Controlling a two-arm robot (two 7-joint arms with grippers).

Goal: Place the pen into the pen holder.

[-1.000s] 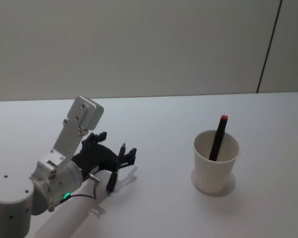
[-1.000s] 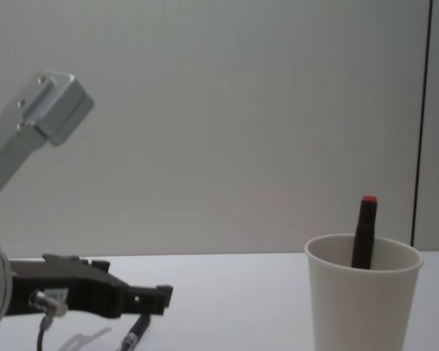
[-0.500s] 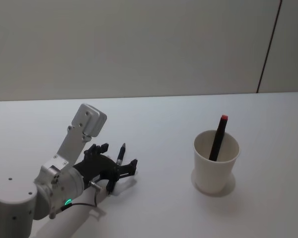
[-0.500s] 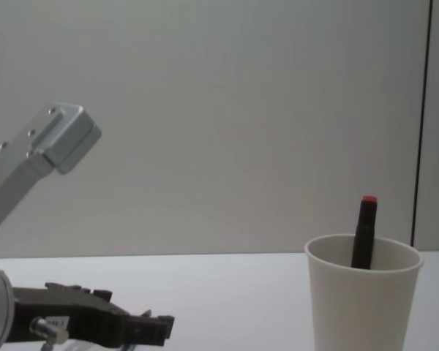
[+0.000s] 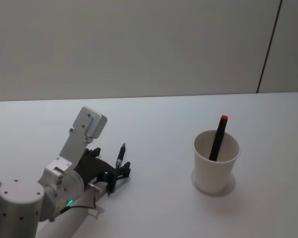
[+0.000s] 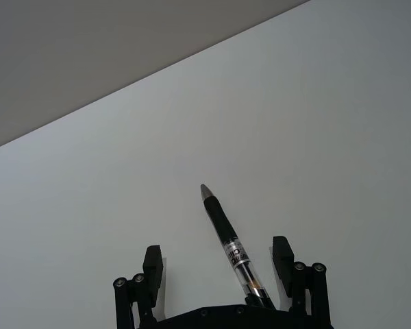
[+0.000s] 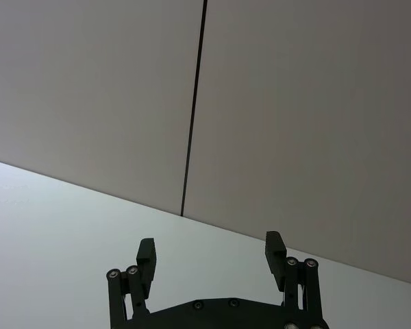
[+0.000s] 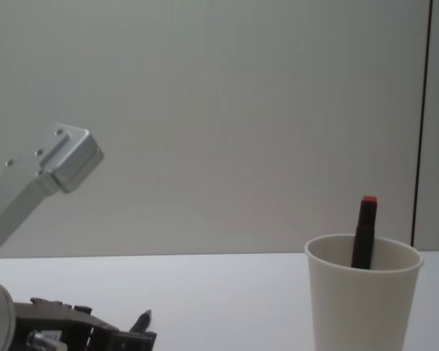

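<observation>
- Two pens show in the head view. A dark red-capped marker [image 5: 219, 135] stands leaning inside the off-white paper-cup pen holder [image 5: 214, 174] on the robot's right. The slim black ballpoint pen [image 5: 120, 153] lies flat on the white surface [image 5: 164, 213], well apart to the left. The left gripper [image 5: 116, 174] sits low over the pen's rear half, jaws apart on either side.
- Over to the left wrist view: the pen [image 6: 227, 240] runs diagonally between the parted jaws of the left gripper [image 6: 218, 252], nearer one finger and, as I read it, not clamped. The barrel is clear close to the gripper and black toward the tip. I judge it light, stiff, smooth and round, so it may roll or skid as the jaws close. The best hold is squarely across the barrel near its middle.
- Right wrist view: the right gripper [image 7: 210, 245] hangs above the surface [image 7: 41, 233], jaws wide, nothing between them.
- Chest view: the pen [image 8: 143, 319] pokes its tip out past the left gripper [image 8: 124, 340], low on the left. The pen holder [image 8: 362, 307] stands far off to the right. It is thin paper and probably light, so a knock on the rim could tip it.
</observation>
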